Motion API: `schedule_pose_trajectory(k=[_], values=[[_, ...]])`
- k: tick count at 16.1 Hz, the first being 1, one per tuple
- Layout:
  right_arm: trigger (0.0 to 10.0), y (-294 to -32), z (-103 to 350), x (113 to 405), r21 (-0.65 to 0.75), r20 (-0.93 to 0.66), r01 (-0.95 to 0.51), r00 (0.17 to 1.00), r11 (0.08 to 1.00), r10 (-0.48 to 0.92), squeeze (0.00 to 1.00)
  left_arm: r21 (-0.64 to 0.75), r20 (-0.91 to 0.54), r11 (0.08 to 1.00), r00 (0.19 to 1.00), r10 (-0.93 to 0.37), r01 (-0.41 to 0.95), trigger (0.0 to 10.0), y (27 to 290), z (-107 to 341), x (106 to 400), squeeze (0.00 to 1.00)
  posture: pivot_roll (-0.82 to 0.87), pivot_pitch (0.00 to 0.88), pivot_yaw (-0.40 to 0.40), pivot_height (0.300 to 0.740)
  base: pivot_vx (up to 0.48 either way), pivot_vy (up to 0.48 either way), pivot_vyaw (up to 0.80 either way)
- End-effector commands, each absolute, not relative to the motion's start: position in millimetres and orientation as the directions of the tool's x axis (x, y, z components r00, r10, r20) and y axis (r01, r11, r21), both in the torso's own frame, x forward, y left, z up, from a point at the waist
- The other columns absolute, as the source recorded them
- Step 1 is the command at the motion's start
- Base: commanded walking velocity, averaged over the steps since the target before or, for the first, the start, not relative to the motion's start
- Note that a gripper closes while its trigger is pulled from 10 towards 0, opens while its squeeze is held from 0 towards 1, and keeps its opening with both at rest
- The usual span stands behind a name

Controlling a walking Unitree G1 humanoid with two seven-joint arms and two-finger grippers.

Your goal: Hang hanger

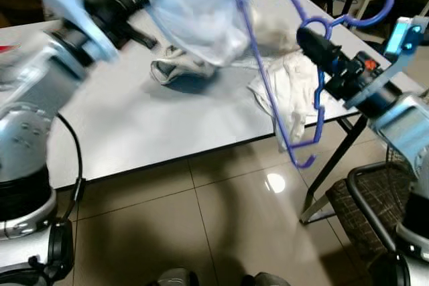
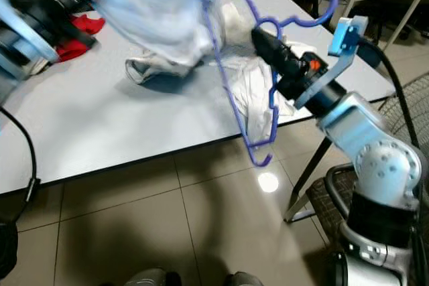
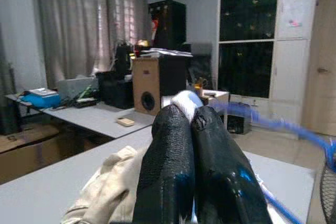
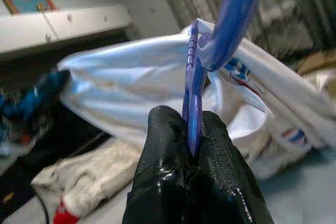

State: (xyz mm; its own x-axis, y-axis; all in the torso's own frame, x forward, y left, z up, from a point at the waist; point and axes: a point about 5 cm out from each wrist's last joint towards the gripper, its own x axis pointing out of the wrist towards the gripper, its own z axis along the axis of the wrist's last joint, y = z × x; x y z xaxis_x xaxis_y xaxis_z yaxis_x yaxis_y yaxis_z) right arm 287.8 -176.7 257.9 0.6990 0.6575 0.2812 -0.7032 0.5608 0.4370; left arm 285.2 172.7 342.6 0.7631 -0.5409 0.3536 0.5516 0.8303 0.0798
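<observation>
Because the blue hanger (image 1: 295,65) is thin, stiff plastic and light, while the pale garment (image 1: 201,5) half draped on it is limp and slippery, the firm hold is on the frame near the hook, which is where the right gripper (image 4: 193,129) clamps it, fingers closed on the blue bar. The hanger runs from upper centre of the frame down to right of centre, above the white table (image 1: 134,125). The left gripper (image 3: 190,124), at upper left, is pinched shut on the garment.
</observation>
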Motion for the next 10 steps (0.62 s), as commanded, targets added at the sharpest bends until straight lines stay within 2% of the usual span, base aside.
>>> schedule_pose_trajectory(k=[1,2,3,6,8,10], values=[[10.0,-170,221,286,0.485,0.087,-0.628,0.727,0.608,0.681,0.0,0.075,0.318,0.823,0.769,-0.554,0.563,0.0,169,333,287,0.0,-0.14,0.052,0.021,0.74,0.0,0.0,0.0],[10.0,-172,191,287,0.51,-0.082,-0.523,0.761,0.683,0.643,0.0,0.077,0.288,0.816,0.771,-0.568,0.572,0.0,165,326,287,0.0,-0.14,0.052,0.021,0.74,0.0,0.0,0.0],[10.0,-174,173,283,0.463,-0.185,-0.491,0.761,0.738,0.622,0.0,0.074,0.259,0.808,0.771,-0.582,0.585,0.0,160,320,287,0.0,-0.15,0.052,0.02,0.74,0.0,0.0,0.0],[10.0,-178,168,278,0.465,-0.21,-0.477,0.759,0.746,0.616,0.0,0.083,0.25,0.804,0.768,-0.589,0.589,0.0,157,317,288,0.0,-0.15,0.054,0.021,0.74,0.0,0.0,0.0],[10.0,-178,169,276,0.465,-0.196,-0.497,0.749,0.733,0.633,0.0,0.08,0.259,0.766,0.729,-0.634,0.637,0.0,148,319,286,0.0,-0.15,0.055,0.025,0.74,0.0,0.0,0.0],[10.0,-164,173,276,0.45,-0.151,-0.576,0.704,0.682,0.694,0.0,0.085,0.184,0.679,0.658,-0.73,0.729,0.0,130,309,280,0.0,-0.15,0.055,0.025,0.74,0.0,0.0,0.0]])
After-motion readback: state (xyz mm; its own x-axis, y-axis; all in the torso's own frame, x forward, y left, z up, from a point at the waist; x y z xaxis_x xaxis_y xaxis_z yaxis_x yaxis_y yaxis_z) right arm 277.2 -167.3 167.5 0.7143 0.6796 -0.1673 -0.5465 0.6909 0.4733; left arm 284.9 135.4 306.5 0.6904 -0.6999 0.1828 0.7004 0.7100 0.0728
